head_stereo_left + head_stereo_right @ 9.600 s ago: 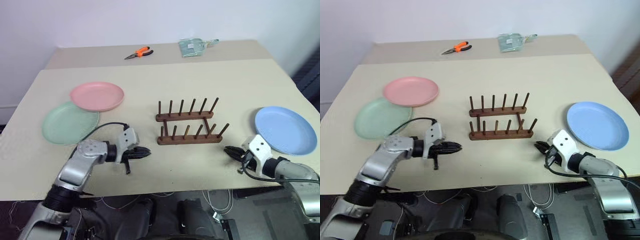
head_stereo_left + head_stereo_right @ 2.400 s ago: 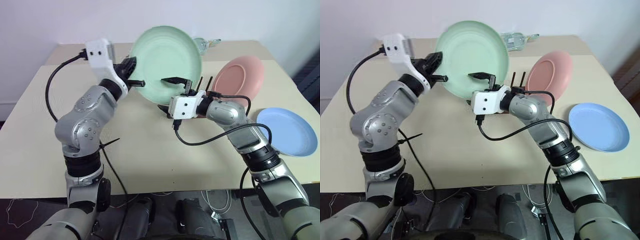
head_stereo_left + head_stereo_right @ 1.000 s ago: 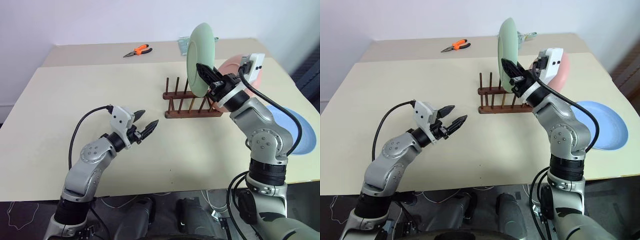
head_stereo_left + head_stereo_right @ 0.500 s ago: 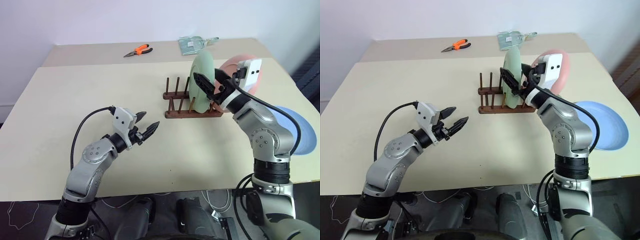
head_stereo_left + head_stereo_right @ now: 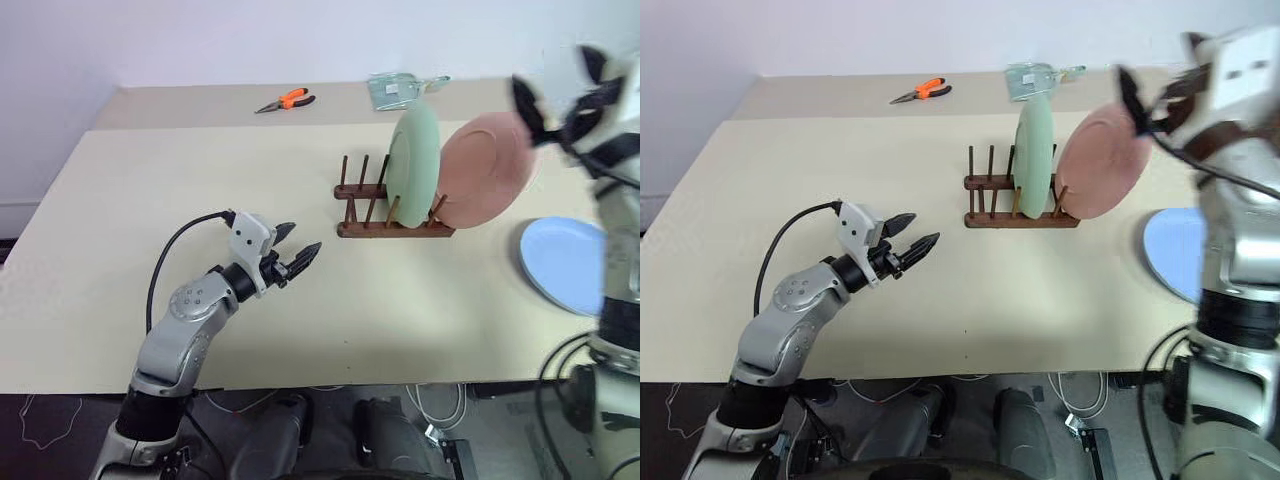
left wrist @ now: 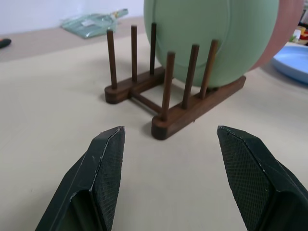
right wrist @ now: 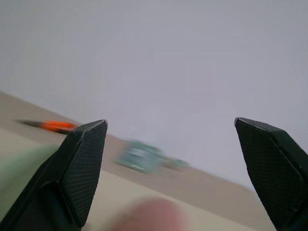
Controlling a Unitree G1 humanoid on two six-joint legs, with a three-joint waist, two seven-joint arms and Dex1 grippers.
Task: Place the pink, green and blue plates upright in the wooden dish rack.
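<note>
I see two plates already upright in the wooden dish rack (image 5: 392, 208): the green plate (image 5: 413, 166) and the pink plate (image 5: 484, 170). The blue plate (image 5: 565, 264) lies flat right of the rack, partly cut off. My right gripper (image 5: 1160, 85) is blurred, wide open, empty. My left gripper (image 5: 294, 254) is open, holding nothing.
</note>
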